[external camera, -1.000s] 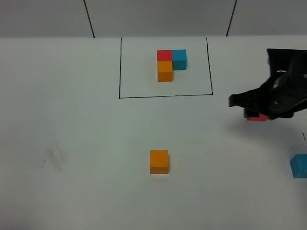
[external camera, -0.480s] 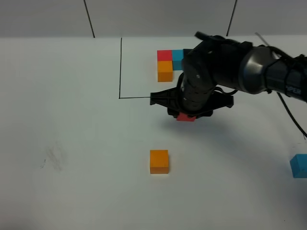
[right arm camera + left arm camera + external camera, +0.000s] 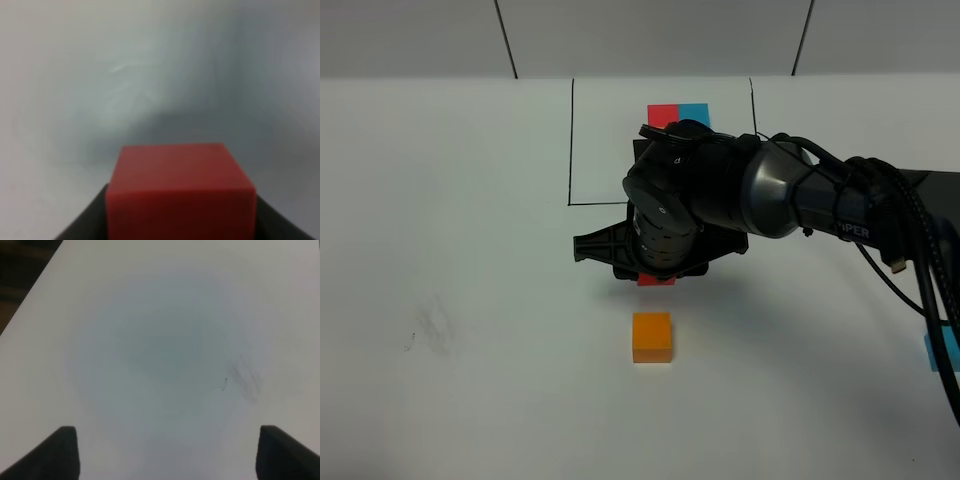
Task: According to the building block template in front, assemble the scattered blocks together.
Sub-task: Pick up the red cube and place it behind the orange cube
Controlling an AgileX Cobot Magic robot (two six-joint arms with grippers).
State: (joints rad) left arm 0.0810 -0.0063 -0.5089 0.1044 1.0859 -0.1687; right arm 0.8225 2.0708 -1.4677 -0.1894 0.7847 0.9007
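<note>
Red fills the lower middle of the right wrist view: the red cube (image 3: 180, 192) sits clamped between the dark fingers (image 3: 90, 223) of the right gripper (image 3: 180, 225). The high view shows only a sliver of it under the wrist, just above the orange cube (image 3: 652, 337) at lower centre and apart from it. The blue cube (image 3: 945, 350) lies at the right edge. The building block template (image 3: 678, 113), at upper centre, is half hidden by the arm. Only its own wrist view shows the left gripper (image 3: 172, 455), spread wide and empty over the white table (image 3: 470, 250).

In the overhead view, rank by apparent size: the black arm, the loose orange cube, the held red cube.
1. Black arm
2. Orange cube
3. Red cube, mostly hidden by the arm, so its true size is unsure
</note>
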